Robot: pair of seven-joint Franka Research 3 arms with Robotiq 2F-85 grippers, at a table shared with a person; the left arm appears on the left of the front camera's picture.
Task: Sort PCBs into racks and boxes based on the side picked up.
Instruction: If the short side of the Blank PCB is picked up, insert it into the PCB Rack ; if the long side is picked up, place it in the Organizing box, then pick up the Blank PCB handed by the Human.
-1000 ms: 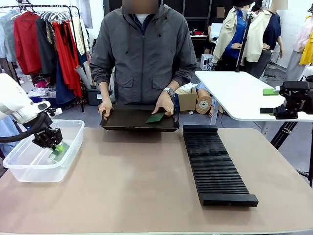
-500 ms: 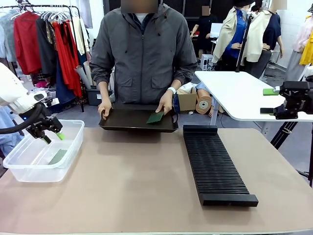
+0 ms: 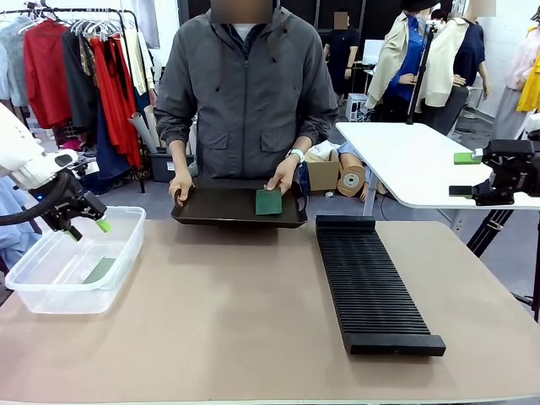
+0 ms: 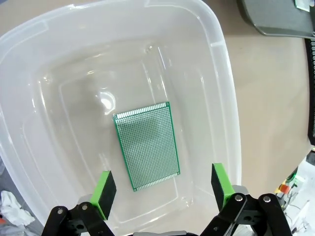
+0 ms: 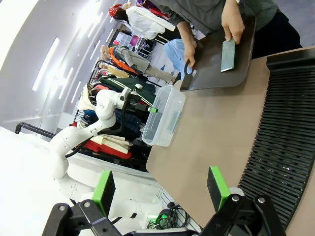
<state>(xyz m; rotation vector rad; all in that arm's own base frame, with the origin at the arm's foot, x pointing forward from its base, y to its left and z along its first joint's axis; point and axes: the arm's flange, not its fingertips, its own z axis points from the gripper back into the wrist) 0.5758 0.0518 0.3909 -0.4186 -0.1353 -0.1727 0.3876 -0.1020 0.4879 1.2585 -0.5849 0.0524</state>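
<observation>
Spreading wide on nothing, the fingers [image 4: 104, 188] of the left gripper [image 4: 162, 188] are hovering above the clear tub [image 4: 229, 98], where one PCB [image 4: 146, 145] is lying flat; the tub's near rim is running off-frame. Well right of the tub, the right gripper [image 3: 462, 175] is hanging, fingers parted. A second ago the left gripper was reaching down inside it.

front view and close, downward left wrist view share the tub [image 4: 227, 101].

table [image 3: 245, 325] | left: clear tub [image 3: 61, 297] | right: black rack [image 3: 371, 287] | far edge: black tray [image 3: 218, 206]
</observation>
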